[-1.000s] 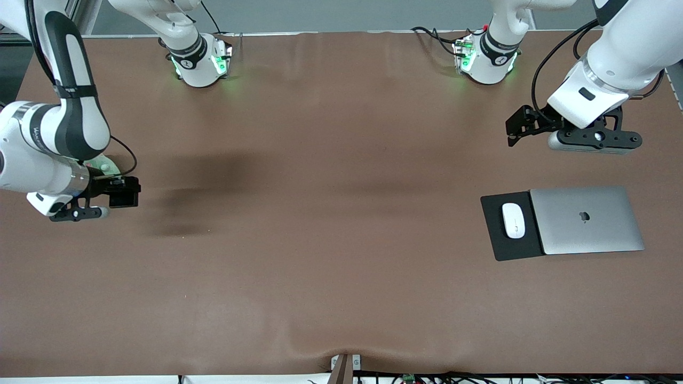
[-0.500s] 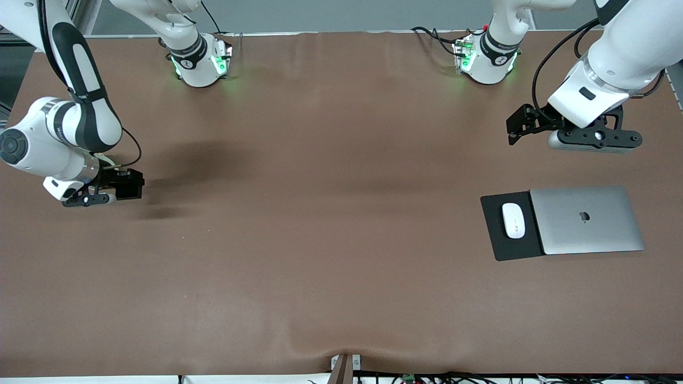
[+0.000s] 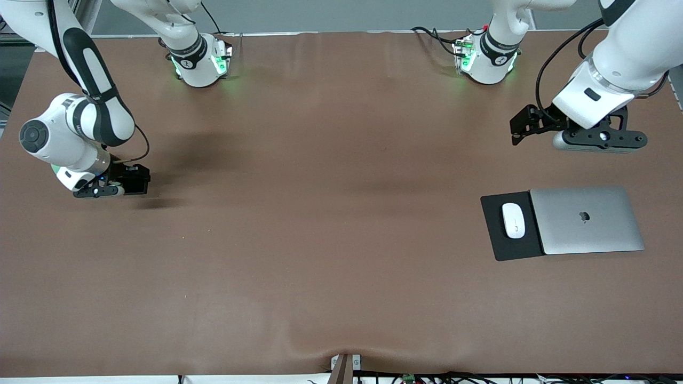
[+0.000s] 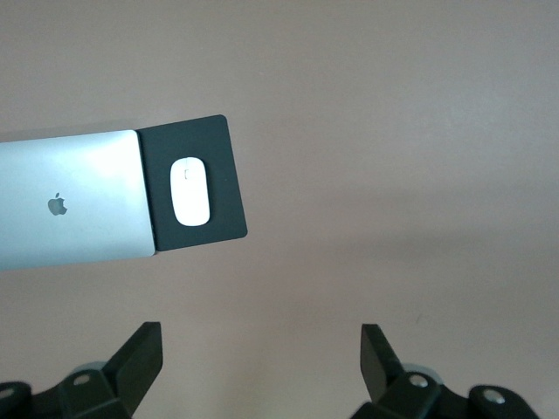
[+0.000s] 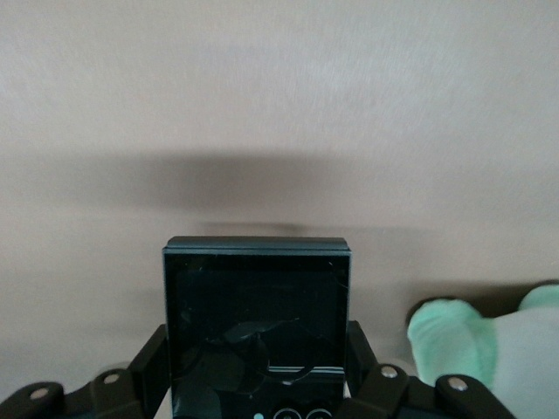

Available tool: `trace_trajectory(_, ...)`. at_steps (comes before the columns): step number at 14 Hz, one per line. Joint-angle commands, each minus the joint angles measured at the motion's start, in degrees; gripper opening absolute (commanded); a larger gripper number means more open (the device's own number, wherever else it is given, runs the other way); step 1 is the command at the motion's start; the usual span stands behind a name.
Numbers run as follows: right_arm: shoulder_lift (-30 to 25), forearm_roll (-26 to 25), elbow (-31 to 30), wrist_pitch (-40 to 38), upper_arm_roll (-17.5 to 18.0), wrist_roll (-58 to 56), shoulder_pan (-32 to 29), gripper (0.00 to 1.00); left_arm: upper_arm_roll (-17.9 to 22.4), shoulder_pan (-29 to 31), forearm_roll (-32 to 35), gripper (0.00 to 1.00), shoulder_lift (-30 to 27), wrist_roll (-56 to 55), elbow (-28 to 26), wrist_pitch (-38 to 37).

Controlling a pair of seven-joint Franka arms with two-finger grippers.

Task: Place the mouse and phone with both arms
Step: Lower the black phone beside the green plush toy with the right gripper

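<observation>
The white oval mouse [image 3: 513, 220] lies on a black pad [image 3: 499, 245] beside a silver laptop, toward the left arm's end of the table; it also shows in the left wrist view [image 4: 189, 191]. My left gripper [image 3: 516, 128] is open and empty, held above the bare table farther from the front camera than the mouse. My right gripper [image 3: 140, 180] is shut on the black square phone [image 5: 256, 314], low over the table at the right arm's end. The phone [image 3: 137, 180] shows dark between the fingers [image 5: 148, 358].
A closed silver laptop [image 3: 586, 220] lies against the black pad and shows in the left wrist view [image 4: 74, 199]. The brown table cover [image 3: 320, 240] is flat at its near edge. The arm bases [image 3: 200, 61] stand along the edge farthest from the front camera.
My right arm has moved the phone down toward the table and slightly toward the table's middle. My left gripper has shifted very little. The mouse has not moved.
</observation>
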Motion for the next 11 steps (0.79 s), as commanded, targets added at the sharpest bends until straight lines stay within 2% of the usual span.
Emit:
trace_trajectory(1, -1.1, 0.1, -2.4, 1.1, 1.2, 1.4, -1.1, 0.01, 0.3, 0.7, -0.3, 1.0, -0.3, 1.3, 0.1, -1.1)
trace_trajectory(8, 1.9, 0.1, -5.3, 9.0, 1.3, 4.1, -1.1, 0.1, 0.3, 2.2, -0.6, 1.0, 0.4, 0.7, 2.3, -1.0)
trace_trajectory(11, 2.1, 0.1, -5.4, 9.2, 1.3, 3.4, -1.1, 0.2, 0.3, 2.3, -0.3, 1.0, 0.1, 1.4, 2.3, -1.0)
